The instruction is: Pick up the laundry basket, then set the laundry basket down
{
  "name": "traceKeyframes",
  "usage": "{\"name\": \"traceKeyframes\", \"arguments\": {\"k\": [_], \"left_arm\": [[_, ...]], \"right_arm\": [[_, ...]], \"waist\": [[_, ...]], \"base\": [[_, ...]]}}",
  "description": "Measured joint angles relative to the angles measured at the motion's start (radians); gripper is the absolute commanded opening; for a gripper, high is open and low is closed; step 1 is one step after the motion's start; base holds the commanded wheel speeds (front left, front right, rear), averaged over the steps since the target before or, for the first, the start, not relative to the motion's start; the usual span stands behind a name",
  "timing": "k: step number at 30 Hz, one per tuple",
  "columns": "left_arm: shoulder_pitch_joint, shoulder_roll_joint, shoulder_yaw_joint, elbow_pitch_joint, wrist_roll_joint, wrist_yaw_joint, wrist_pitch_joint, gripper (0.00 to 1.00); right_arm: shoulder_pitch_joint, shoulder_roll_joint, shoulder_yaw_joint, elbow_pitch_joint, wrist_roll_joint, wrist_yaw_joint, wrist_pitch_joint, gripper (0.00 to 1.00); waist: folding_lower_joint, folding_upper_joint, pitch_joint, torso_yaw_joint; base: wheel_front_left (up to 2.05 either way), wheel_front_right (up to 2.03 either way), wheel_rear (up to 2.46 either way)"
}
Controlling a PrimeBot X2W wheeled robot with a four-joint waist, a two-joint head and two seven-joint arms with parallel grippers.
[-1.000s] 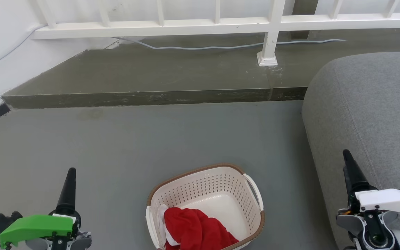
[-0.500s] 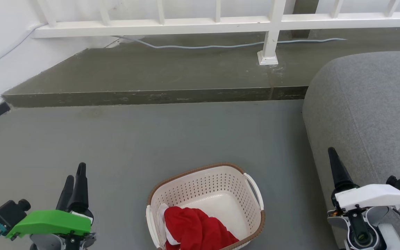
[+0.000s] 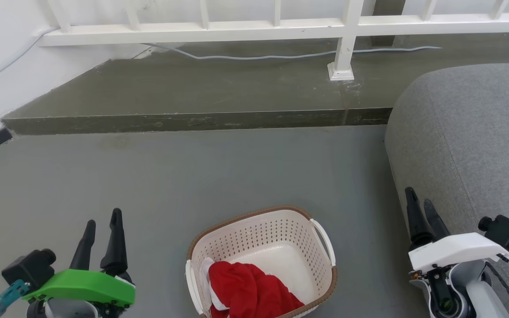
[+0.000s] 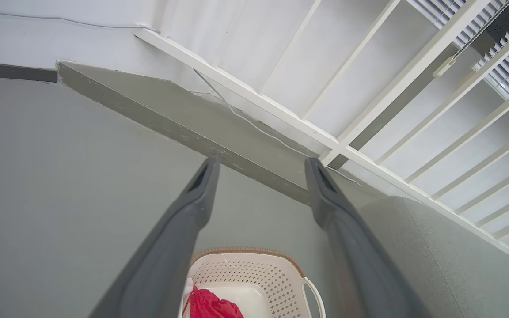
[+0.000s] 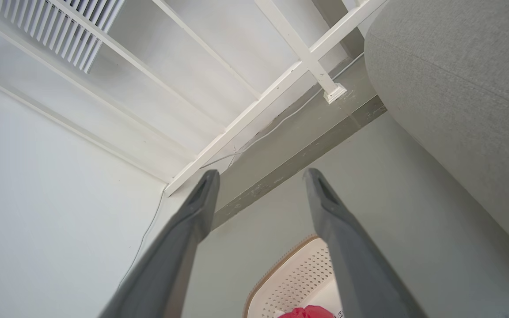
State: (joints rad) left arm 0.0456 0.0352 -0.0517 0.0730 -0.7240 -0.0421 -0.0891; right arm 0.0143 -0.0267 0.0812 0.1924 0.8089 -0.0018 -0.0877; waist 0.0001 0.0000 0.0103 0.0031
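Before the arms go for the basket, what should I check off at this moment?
1. Left gripper open: ok, fingers apart.
2. Right gripper open: ok, fingers apart.
3. Laundry basket upright on the floor: ok.
4. Right-side handle unobstructed: ok.
5. Grippers at the handles: not ok, both are off to the sides, apart from the basket.
6. Red cloth fully inside: cannot tell, the near rim is cut off in the head view.

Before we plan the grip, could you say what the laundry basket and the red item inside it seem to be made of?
The laundry basket: apparently moulded plastic, cream, smooth, with regular holes; brown rim looks woven. The red item: soft cloth, judging by its folds.
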Motion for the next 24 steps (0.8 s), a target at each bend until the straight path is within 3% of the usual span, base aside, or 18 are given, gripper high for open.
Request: {"name": "traceKeyframes", "arguments": {"k": [24], "left_arm": [[0.041, 0.012, -0.081, -0.081, 0.356, 0.044, -0.081, 1.0]], "right_arm": [[0.015, -0.006, 0.095, -0.049, -0.316, -0.054, -0.084, 1.0]], "waist": [[0.0, 0.0, 0.01, 0.0]], "base": [[0.0, 0.0, 0.0]]}}
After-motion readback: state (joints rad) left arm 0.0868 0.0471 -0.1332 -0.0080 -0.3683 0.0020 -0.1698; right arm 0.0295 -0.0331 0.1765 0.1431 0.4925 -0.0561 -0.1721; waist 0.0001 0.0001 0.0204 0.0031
